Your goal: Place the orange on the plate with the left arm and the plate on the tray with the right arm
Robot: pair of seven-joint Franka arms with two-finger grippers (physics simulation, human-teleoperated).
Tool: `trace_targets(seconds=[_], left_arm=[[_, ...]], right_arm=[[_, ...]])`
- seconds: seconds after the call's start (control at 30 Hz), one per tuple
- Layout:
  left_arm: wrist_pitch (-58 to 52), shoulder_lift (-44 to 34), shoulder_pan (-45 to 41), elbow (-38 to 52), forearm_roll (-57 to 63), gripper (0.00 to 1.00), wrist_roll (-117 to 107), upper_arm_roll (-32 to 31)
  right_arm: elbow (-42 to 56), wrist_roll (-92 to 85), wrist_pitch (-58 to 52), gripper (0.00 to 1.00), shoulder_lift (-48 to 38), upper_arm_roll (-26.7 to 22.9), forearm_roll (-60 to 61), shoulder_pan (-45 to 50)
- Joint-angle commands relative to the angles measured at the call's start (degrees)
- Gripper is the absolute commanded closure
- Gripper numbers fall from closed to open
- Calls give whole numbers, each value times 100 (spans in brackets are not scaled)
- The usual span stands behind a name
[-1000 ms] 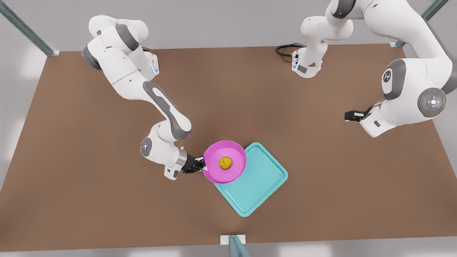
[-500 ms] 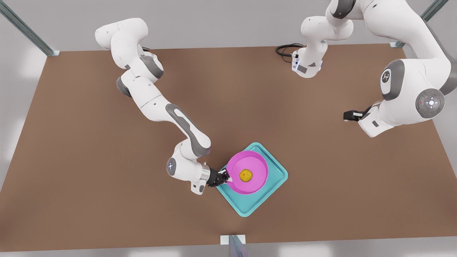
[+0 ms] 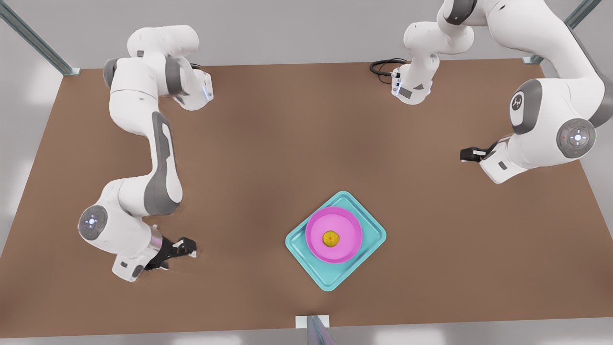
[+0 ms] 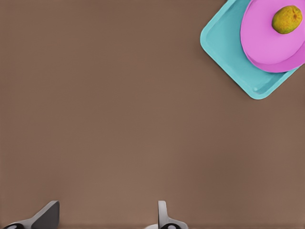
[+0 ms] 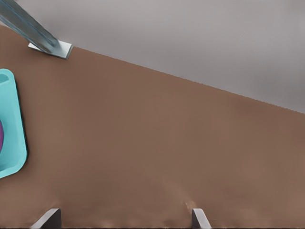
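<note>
Brown tabletop (image 3: pixel 268 143) spreads wide, with gray floor around it and a metal post (image 3: pixel 313 328) at its near edge. A black cable (image 3: pixel 383 64) curls at the far edge.

The tray (image 3: pixel 368 242) lies flat on the tabletop, turned like a diamond. The plate (image 3: pixel 347 223) sits inside the tray, close to the middle. The orange (image 3: pixel 330 238) rests in the middle of the plate. From how things lie, both jobs look done.

The right gripper (image 3: pixel 187 247) is low over the tabletop on the front view's left, well apart from the tray. Its fingers are spread wide and hold nothing. The left gripper (image 3: pixel 467 154) waits on the front view's right, also well apart from the tray. In the left wrist view its fingers stand wide apart with nothing between them.

The orange looks small, light and round, so it would likely roll if the plate tipped. Its skin seems a bit bumpy, which should help the fingers hold on. The best way to take it would be from above, with one finger on each side of its middle, and not too hard a squeeze.

The plate looks stiff and smooth, so it may be slippery. Its raised rim is the part to pinch, one finger inside and one outside. It should be kept level, or the orange may roll off.

The tray looks stiff too, with a low rim to pinch.
</note>
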Motion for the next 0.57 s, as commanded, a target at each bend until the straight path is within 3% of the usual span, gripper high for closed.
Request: trace_targets(seconds=[0.0, 0.03, 0.07, 0.13, 0.17, 0.53], left_arm=[[-10, -6, -1, 2, 4, 0, 2, 0], [-10, 3, -1, 2, 4, 0, 2, 0], [-10, 3, -1, 2, 4, 0, 2, 0], [-10, 3, -1, 2, -5, 0, 2, 0], [-10, 3, -1, 2, 4, 0, 2, 0], [-45, 3, -10, 2, 4, 0, -33, 0]], right_arm=[[-9, -830, -2997, 0, -617, -137, -1659, 27], [-61, -821, -3156, 0, -1142, -76, -2264, 71], [-781, -812, -3130, 0, -2101, 47, -2337, -8], [-1871, -373, -2779, 0, -2990, 276, -2381, -148], [-2346, -223, -2392, 0, -3315, 662, -2416, -359], [-2514, -153, -2356, 0, -3491, 751, -2433, -447]])
